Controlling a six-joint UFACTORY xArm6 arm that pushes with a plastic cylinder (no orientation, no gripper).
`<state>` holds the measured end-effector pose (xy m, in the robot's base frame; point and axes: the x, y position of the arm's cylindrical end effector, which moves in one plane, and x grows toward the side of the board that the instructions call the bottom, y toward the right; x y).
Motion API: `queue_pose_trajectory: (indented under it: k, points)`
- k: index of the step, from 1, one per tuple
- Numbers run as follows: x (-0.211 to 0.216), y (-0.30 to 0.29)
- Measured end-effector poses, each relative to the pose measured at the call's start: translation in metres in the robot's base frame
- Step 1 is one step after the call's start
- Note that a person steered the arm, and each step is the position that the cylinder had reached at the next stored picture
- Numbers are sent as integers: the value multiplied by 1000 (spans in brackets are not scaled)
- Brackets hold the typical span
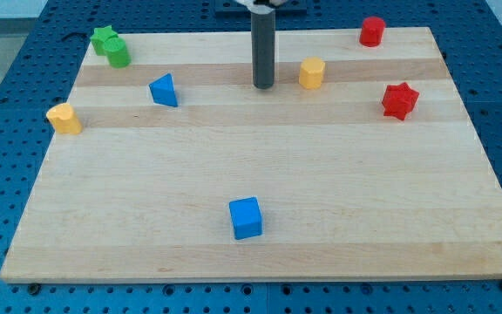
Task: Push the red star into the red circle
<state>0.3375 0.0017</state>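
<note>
The red star (400, 100) lies near the view's right edge of the wooden board. The red circle (372, 31), a short cylinder, stands at the view's top right, above and slightly left of the star. My tip (263, 86) rests on the board near the top centre, well to the left of both red blocks. It is just left of a yellow hexagon block (312, 73) and apart from it.
A blue triangle (164, 90) lies left of the tip. A green star (104, 38) and a green cylinder (118, 54) touch at the top left. A yellow block (64, 118) sits at the left edge. A blue cube (246, 218) lies near the bottom centre.
</note>
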Motion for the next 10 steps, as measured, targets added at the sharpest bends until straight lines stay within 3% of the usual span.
queue_pose_trajectory:
  k: [1, 3, 5, 6, 7, 10]
  points:
    - [52, 11]
    - [102, 139]
    - [44, 223]
    - [18, 227]
    - [22, 248]
    - [-42, 186]
